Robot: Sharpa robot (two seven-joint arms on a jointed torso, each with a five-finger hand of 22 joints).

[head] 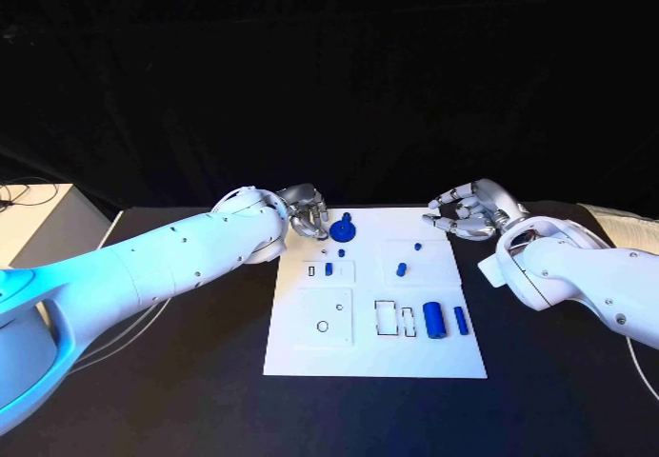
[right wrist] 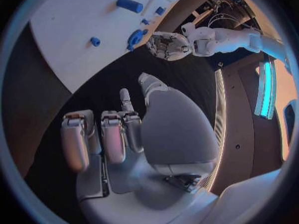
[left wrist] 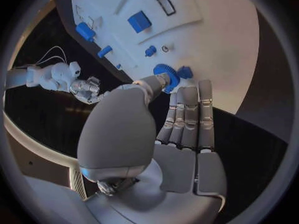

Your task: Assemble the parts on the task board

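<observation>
My left hand [head: 305,213] sits at the far left corner of the flat white rectangular task board [head: 309,357], its silver fingers [left wrist: 187,115] lying straight and side by side. The thumb tip touches the toothed rim of the blue plastic gear [head: 344,228], which lies flat on the board near the far edge. I see the thumb against the gear in the left wrist view [left wrist: 167,77]; nothing is pinched or lifted, so I record this hand as holding nothing, fingers extended.

My right hand [head: 471,213] hovers at the far right corner of the board, partly off its edge, above the black table [head: 192,400]. Its fingers [right wrist: 115,139] are curled inward toward the palm with nothing between them.

Parts on the board: a large blue cylinder [head: 434,320] lies near the right side, with a slimmer blue bar [head: 462,320] just beside it to the right. To the left of the cylinder are two narrow rectangular slots [head: 389,319]. A small blue peg [head: 401,269] stands mid-board, another small blue peg [head: 329,269] stands to the left of it, and two tiny blue pieces lie near the gear [head: 339,253]. A round hole [head: 323,327] shows in the raised panel at the near left.
</observation>
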